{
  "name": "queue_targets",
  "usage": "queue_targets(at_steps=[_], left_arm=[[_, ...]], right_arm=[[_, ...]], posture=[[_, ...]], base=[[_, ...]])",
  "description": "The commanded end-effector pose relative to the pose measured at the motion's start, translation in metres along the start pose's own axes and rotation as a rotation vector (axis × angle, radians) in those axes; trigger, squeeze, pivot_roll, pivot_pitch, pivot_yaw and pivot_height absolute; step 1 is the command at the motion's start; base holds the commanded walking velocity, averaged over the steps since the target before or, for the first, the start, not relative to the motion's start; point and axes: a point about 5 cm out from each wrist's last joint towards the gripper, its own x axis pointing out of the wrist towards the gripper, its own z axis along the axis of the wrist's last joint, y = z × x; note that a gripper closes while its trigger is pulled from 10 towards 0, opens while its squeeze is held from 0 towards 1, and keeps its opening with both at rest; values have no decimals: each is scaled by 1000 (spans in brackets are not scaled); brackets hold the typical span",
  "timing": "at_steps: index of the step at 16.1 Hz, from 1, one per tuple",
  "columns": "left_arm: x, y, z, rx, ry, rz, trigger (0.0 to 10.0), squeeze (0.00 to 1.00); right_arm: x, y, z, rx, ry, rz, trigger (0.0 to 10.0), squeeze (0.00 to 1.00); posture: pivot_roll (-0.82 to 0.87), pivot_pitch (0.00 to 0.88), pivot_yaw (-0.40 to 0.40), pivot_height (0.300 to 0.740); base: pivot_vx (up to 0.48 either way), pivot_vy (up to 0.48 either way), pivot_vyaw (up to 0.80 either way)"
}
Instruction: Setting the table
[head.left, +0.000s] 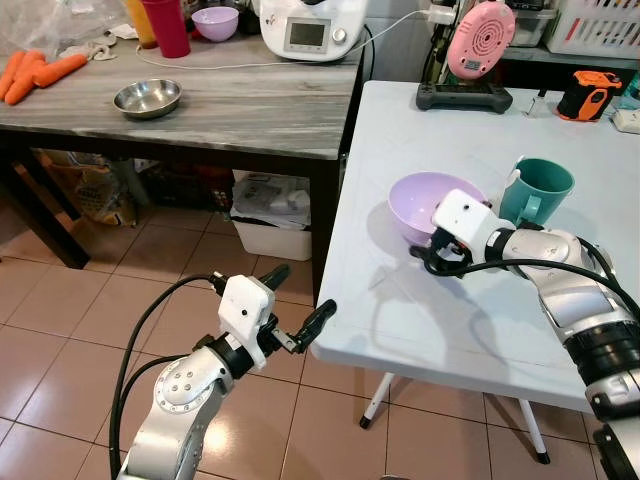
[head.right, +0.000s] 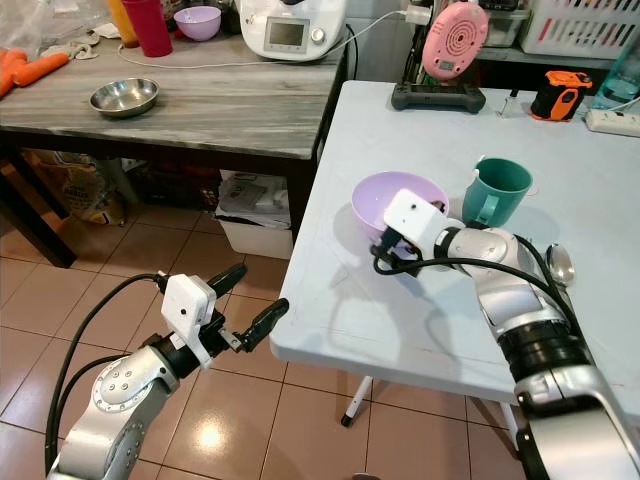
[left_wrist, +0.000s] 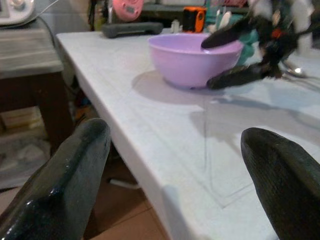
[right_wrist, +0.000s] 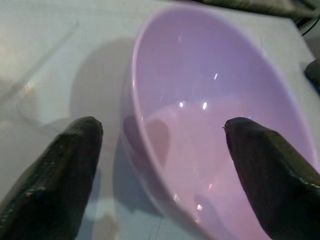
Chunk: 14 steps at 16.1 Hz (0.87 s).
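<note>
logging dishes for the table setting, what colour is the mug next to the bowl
Teal green. The mug shows best in the right eye view, standing beside the lilac bowl.

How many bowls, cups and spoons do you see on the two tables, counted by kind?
Bowls: 3 - purple bowl on the white table, small purple bowl and steel bowl on the grey table.
Cups: 2 - teal mug, red cup.
Spoons: 1 - spoon.
Total: 6
</note>
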Motion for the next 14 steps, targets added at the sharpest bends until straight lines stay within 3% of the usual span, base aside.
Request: queue_targets(at_steps=[1, 6, 14], left_arm=[[1, -1, 4, 11, -19, -16, 10000, 0], [7, -2, 17, 22, -38, -34, 10000, 0], [7, -3, 17, 29, -21, -28, 10000, 0]], right_arm=[[0, -3, 4, -37, -3, 5, 0, 0], [3, -10, -4, -115, 23, -8, 0, 0], [1, -16, -11, -153, 32, -6, 0, 0]], posture=[[-227, 116, 29, 740], [-224, 107, 29, 740], [-217, 94, 35, 740]], base=[[0, 0, 0], [0, 0, 0], [0, 0, 0]])
